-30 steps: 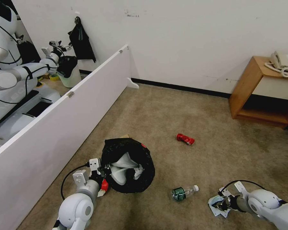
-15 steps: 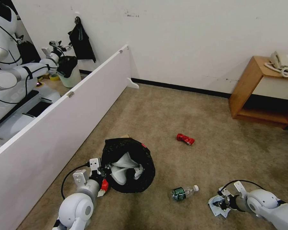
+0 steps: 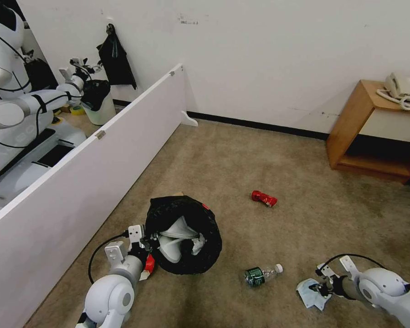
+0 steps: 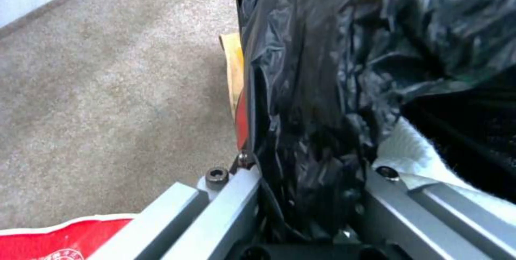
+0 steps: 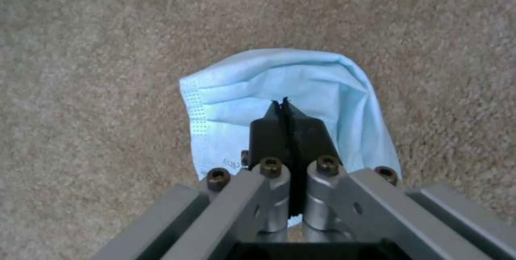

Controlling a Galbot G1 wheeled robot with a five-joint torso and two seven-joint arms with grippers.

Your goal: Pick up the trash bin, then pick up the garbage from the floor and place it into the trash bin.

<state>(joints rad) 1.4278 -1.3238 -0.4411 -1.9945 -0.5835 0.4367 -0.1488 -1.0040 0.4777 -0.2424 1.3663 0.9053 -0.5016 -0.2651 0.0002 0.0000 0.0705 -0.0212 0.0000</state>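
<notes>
Landmark: trash bin [image 3: 183,234], red body, crinkly black liner, tipped mouth-up toward camera, white slippers [image 3: 173,241] inside.

Left hand [image 3: 146,248], on the bin's left side, fingers clamped on rim and liner.

Clear green-labelled bottle [image 3: 262,274] on the carpet right of the bin, long axis roughly left-right.

Further right, right hand [image 5: 283,109], tips pressed together just over a light blue face mask [image 5: 279,86], pleated, crumpled. The bin lies well off to its left; judged: carry goes that way.

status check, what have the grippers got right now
Left gripper clamped on trash bin rim. Right gripper shut but empty, just over light blue mask. Green-labelled bottle between them.
</notes>
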